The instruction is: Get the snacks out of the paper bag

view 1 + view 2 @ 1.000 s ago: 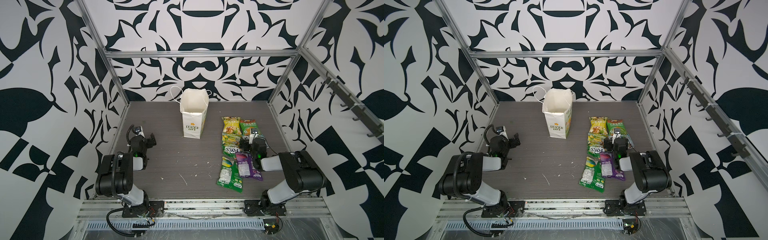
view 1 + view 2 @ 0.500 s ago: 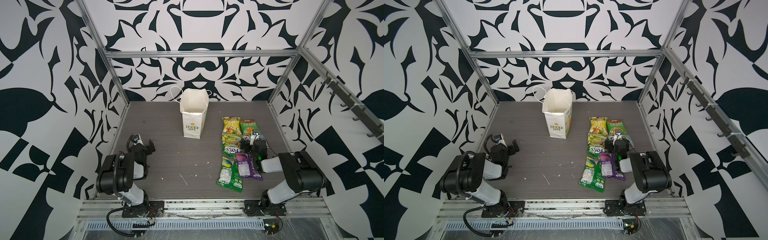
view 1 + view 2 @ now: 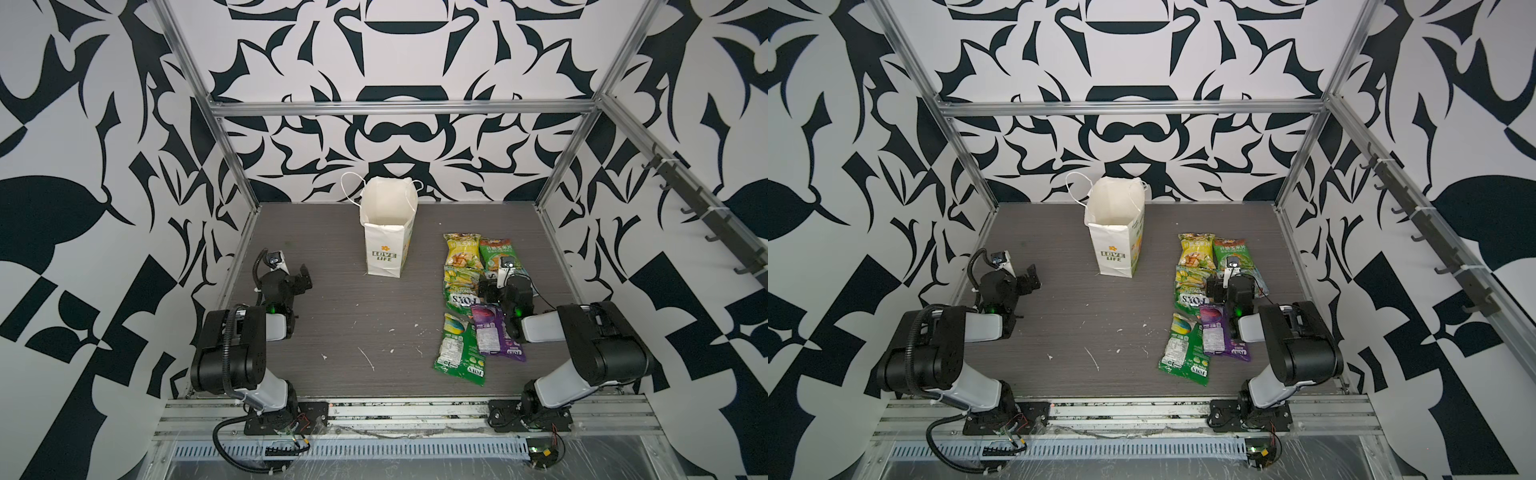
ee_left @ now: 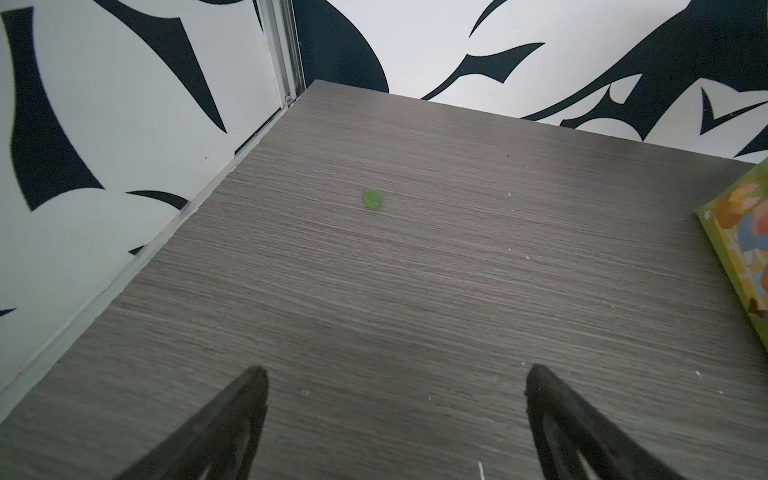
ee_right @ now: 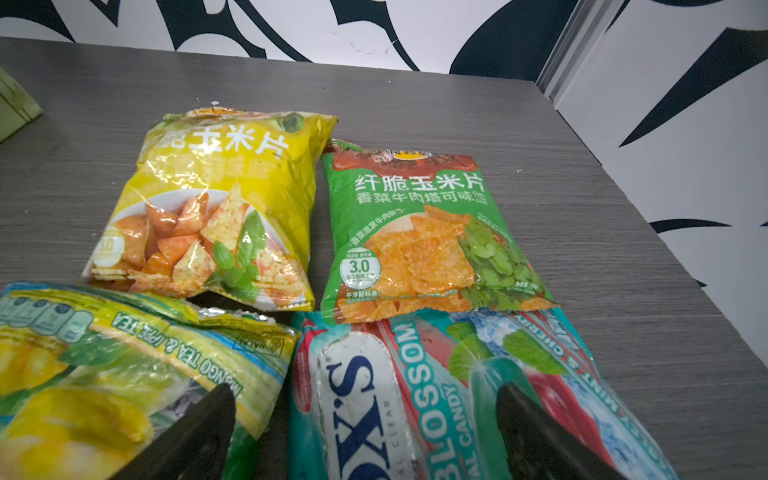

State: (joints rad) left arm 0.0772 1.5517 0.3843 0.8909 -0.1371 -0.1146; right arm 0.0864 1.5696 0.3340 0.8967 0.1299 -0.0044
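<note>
The white paper bag [image 3: 384, 232] [image 3: 1115, 232] stands upright at the back middle, mouth open, showing only white inside; its flowered face [image 4: 744, 249] edges the left wrist view. Several snacks lie flat on the right: a yellow packet [image 3: 461, 255] [image 5: 216, 208], a green one [image 3: 496, 251] [image 5: 424, 232], a mango-tea FOX'S packet [image 3: 461, 291] [image 5: 124, 365], a teal FOX'S packet [image 5: 415, 395], a purple one [image 3: 490, 332] and a green one [image 3: 459, 349]. My right gripper [image 3: 505, 286] [image 5: 361, 399] hangs open just over the teal packet. My left gripper [image 3: 282, 280] [image 4: 395, 382] is open over bare table.
The dark wood-grain table [image 3: 353, 324] is boxed in by patterned walls with metal frame posts [image 3: 230, 158]. A small green speck [image 4: 372, 198] lies on the table near the back left corner. White scratches and crumbs [image 3: 368, 357] mark the front middle.
The left gripper dipped toward the front half a second ago and is back near where it was. The right arm, the bag and the packets have not visibly moved.
</note>
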